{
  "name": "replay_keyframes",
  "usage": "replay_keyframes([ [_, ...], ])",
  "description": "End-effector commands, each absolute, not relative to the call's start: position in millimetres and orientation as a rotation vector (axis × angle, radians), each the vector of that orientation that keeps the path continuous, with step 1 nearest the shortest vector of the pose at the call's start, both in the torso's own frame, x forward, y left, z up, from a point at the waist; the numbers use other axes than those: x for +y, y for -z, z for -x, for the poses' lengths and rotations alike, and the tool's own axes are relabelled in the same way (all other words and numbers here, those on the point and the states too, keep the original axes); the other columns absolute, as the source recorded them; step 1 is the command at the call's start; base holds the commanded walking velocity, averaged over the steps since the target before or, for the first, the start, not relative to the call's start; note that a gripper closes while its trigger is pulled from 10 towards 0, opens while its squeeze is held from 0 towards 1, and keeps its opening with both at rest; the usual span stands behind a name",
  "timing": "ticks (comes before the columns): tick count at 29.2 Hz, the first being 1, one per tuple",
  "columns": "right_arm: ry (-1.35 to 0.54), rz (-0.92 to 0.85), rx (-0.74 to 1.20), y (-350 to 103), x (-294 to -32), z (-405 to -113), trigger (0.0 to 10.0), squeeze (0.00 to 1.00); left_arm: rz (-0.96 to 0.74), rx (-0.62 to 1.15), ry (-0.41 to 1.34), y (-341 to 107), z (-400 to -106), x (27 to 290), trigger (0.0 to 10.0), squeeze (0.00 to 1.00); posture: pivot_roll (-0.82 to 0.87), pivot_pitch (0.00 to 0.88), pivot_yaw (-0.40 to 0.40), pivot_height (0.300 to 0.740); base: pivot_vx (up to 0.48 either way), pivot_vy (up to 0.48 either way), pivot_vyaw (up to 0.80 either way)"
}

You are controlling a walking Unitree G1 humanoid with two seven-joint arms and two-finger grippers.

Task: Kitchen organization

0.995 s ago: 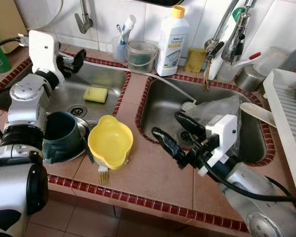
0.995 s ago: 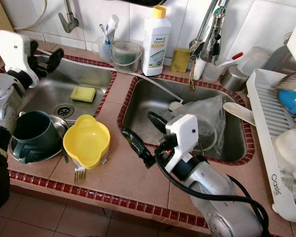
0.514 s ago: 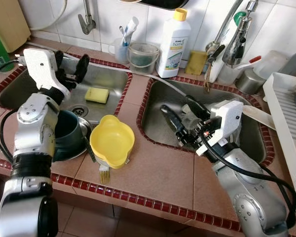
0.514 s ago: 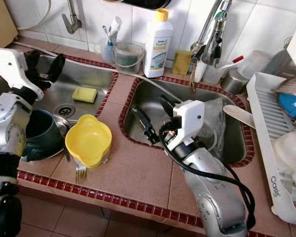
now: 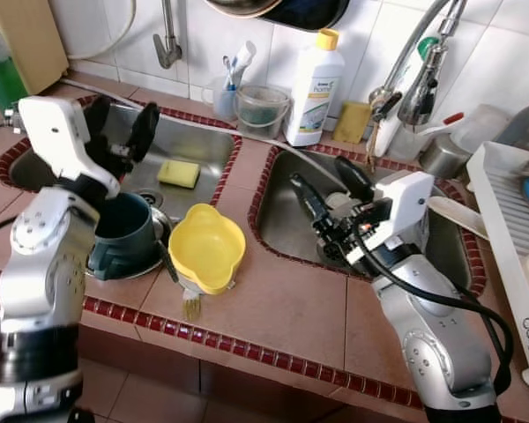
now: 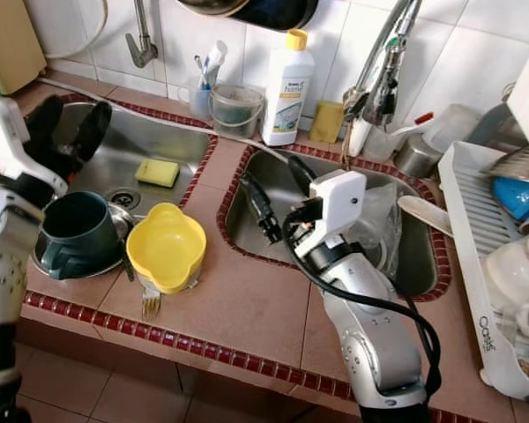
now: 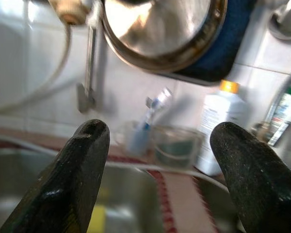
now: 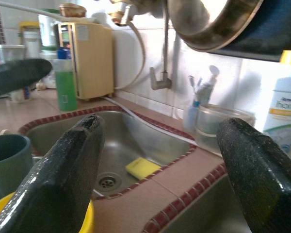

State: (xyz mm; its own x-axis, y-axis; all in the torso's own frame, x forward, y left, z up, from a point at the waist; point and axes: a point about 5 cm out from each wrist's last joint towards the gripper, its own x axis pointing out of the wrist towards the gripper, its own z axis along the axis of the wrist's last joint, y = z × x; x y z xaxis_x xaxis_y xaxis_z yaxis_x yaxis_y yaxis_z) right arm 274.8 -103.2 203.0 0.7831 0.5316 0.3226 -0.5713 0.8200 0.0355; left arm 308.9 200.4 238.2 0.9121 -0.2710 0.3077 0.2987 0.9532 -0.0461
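Your right claw [image 5: 328,188] hangs released, fingers spread and empty, over the right sink basin [image 5: 286,231]. Your left claw [image 5: 123,130] is likewise released above the left basin [image 5: 194,145], near the yellow sponge [image 5: 180,174]. On the counter [image 5: 282,304] between them, a yellow bowl [image 5: 203,256] sits beside the dark green mug [image 5: 122,231].

Desk [image 5: 282,308]: matt terracotta tile, glossy dark-red trim. Both sinks [image 5: 194,145]: brushed stainless steel, dull sheen. Yellow bowl [image 5: 201,249]: smooth glossy plastic. Green mug [image 5: 123,233]: matt finish, sits on a shiny metal plate. Sponge [image 5: 179,173]: yellow, porous-looking. Detergent bottle [image 5: 314,88]: white plastic, slight gloss. Wall tiles [image 6: 476,53]: glossy white. Right end effector [image 5: 328,181] fingers: black, rough-textured, faint sheen. Arm shells: silver.
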Motion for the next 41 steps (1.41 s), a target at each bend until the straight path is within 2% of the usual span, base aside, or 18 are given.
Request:
replay_keyframes([
  [1,-0.606,-0.118,-0.314,-203.5,-104.1,-274.8,10.0,0.00,0.083,-0.304,0.349,-243.3,-301.7,187.6,10.0,0.00,0.10,0.000,-0.106,0.740,0.000,0.000,0.00],
  [10,-0.651,-0.102,-0.289,-198.2,-103.1,-269.9,10.0,0.00,0.054,-0.240,0.381,-241.4,-288.0,183.7,10.0,0.00,0.10,0.000,-0.106,0.740,0.000,0.000,0.00],
  [24,-0.762,-0.097,-0.230,-190.3,-95.6,-253.3,10.0,0.00,-0.074,-0.181,0.363,-251.5,-283.4,210.4,10.0,0.00,0.10,0.022,-0.104,0.740,0.000,0.000,0.00],
  [26,-0.801,-0.090,-0.203,-187.1,-92.6,-248.1,10.0,0.00,-0.139,-0.120,0.412,-243.2,-276.5,212.1,10.0,0.00,0.11,0.030,-0.103,0.740,0.000,0.000,0.00],
  [34,-0.854,-0.094,-0.167,-185.7,-89.0,-241.4,10.0,0.00,-0.184,-0.050,0.486,-238.7,-271.4,208.2,10.0,0.00,0.11,0.044,-0.109,0.740,0.000,0.000,0.00],
  [41,-0.883,-0.099,-0.130,-180.6,-85.6,-233.2,10.0,0.00,-0.200,0.078,0.651,-230.0,-258.9,199.8,10.0,0.00,0.10,0.050,-0.114,0.740,0.000,0.000,0.00],
])
